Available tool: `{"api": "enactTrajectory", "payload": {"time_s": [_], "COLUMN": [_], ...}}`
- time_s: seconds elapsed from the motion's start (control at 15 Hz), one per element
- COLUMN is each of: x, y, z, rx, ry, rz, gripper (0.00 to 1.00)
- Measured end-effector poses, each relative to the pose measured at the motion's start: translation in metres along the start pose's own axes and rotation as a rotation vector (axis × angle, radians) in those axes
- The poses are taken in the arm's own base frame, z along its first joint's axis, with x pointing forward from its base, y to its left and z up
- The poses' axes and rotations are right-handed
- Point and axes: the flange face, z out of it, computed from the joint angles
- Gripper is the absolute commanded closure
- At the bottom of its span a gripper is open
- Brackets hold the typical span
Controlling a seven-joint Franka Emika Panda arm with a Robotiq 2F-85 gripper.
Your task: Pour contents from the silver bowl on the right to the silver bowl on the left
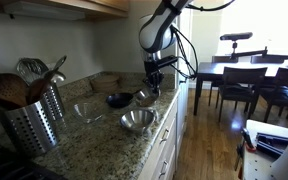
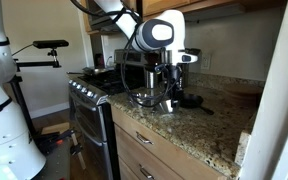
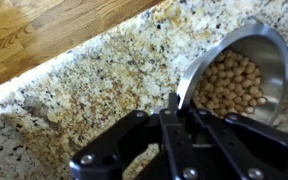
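The tool point(image 3: 174, 102) grips the silver bowl point(image 3: 269, 42) holding chickpeas point(image 3: 229, 85).

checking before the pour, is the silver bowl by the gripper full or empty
Partly full: the wrist view shows the silver bowl holding a heap of what look like chickpeas.

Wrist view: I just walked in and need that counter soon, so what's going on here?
The robot arm is working over the granite counter. Its tool looks closed on the rim of a silver bowl full of chickpeas. A second silver bowl sits close by on the counter in an exterior view. The chickpeas are in the held bowl, so the pour into the other one has not started yet.
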Motion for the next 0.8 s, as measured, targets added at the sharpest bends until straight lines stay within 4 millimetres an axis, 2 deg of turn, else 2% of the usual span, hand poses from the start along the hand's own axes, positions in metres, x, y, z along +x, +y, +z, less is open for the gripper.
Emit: {"api": "enactTrajectory", "payload": {"time_s": [0.4, 0.8], "x": [-0.008, -0.030], "y": [-0.004, -0.034], "z": [-0.031, -0.049], "rx": [0.011, 0.016], "ry": [0.044, 0.021], "rz": [-0.045, -0.128], "gripper": [0.92, 0.92]}}
